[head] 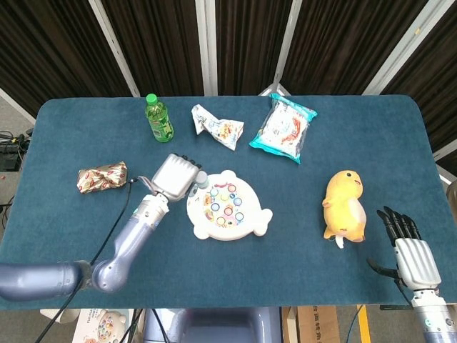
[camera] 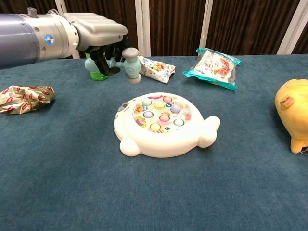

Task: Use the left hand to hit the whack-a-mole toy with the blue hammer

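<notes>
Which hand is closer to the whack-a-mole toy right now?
Left. The left hand, gripping the blue hammer, is raised just beyond the whack-a-mole toy's left edge. The right hand is far off at the table's near right corner, past the yellow plush.
</notes>
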Motion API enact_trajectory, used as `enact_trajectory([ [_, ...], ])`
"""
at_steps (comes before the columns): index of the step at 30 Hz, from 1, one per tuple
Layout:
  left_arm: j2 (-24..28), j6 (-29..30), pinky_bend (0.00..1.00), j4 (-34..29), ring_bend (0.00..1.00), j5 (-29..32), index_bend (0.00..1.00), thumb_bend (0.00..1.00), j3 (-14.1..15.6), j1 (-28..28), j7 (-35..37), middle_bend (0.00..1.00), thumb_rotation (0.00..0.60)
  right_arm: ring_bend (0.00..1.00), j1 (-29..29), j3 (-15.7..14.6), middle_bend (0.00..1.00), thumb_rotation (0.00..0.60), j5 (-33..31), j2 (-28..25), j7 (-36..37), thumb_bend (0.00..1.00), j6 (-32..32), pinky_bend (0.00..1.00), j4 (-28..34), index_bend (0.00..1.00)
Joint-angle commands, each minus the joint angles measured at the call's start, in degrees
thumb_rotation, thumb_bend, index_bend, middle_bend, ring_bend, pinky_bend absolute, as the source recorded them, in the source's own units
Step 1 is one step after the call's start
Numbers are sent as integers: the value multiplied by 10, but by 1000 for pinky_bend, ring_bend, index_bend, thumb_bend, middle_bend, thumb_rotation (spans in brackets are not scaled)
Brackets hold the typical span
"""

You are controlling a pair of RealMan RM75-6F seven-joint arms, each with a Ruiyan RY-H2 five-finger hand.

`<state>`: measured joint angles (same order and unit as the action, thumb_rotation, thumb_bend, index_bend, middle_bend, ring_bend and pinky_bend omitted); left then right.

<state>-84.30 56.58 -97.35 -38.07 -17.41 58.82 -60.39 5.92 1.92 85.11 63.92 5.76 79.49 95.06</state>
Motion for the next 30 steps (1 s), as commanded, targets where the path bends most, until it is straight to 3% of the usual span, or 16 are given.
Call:
enact_trajectory([
  [1,-18,1,558,20,424,16,621,579,8,19,-9,472,600,0,1,0,0,600,0,-1,2,223,-1,0,1,0],
  [14,-63,-5,558,78,424,56,621,579,31,53,17,472,600,0,2,0,0,600,-3,-4,10,222,-6,0,7,0],
  [30,-84,-7,558,111,424,62,622,579,53,81,28,472,600,0,3,1,0,600,-7,-7,16,222,-11,0,11,0],
])
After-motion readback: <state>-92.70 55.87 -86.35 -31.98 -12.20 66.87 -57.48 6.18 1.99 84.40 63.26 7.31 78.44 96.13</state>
